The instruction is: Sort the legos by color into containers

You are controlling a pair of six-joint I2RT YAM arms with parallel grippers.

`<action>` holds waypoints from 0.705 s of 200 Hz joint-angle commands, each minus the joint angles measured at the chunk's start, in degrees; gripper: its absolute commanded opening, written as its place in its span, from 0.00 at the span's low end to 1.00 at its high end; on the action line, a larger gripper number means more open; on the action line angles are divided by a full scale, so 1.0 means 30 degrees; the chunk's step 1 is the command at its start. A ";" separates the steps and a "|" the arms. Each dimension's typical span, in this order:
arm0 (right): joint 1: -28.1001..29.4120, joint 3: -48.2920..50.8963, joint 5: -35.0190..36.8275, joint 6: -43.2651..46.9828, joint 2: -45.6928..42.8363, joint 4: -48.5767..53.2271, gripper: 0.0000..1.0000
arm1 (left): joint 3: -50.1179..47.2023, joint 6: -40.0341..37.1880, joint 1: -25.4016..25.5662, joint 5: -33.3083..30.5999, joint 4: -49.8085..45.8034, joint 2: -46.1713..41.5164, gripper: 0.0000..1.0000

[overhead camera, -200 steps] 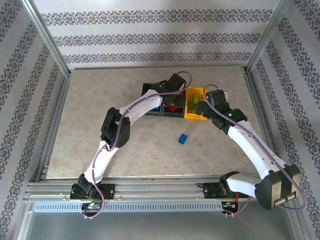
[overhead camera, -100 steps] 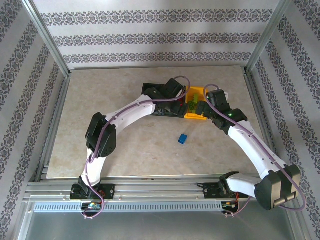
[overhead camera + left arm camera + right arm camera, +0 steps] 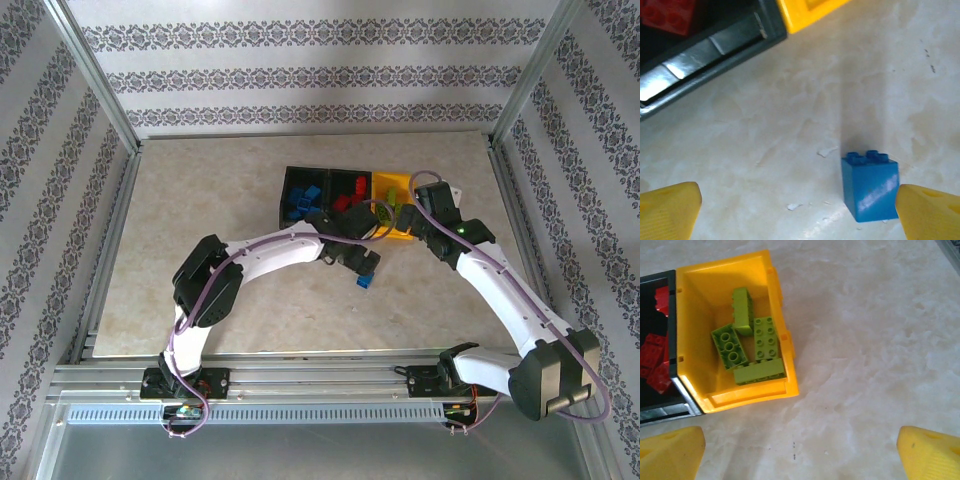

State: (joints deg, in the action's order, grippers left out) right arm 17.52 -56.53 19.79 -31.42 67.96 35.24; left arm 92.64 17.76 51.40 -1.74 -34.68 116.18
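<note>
1. While the left gripper (image 3: 800,207) gapes empty, a blue lego (image 3: 870,185) stands just beside one fingertip (image 3: 927,212).
2. Right gripper (image 3: 800,452), wide and empty, hovers near the right-hand yellow bin (image 3: 720,265) of green legos (image 3: 762,337).

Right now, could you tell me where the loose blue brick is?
In the top view, the blue brick lies on the table just in front of the bins, right of centre, beneath the left gripper's open jaws.

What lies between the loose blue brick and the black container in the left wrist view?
Bare table, with a few small pale flecks; the blue brick stands apart from the black container. The left wrist view shows this.
</note>
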 commanded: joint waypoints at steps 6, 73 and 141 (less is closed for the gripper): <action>-0.0425 0.0522 0.1047 -0.0337 -0.0603 0.0379 0.98 | -0.0344 0.0462 0.0647 0.0379 0.0944 0.0146 1.00; -0.1933 0.1719 0.0746 -0.0456 -0.1806 0.0381 0.98 | -0.0327 0.0394 0.1059 0.1378 0.1461 0.1060 0.89; -0.2677 0.2320 0.0275 -0.0513 -0.2609 0.0384 0.98 | -0.0323 0.0496 0.1266 0.1173 0.1315 0.2055 0.71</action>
State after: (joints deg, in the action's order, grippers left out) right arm 10.17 -50.26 21.02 -31.81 61.25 35.68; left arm 92.42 18.52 54.43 1.89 -31.40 121.56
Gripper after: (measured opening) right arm 0.984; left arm 0.743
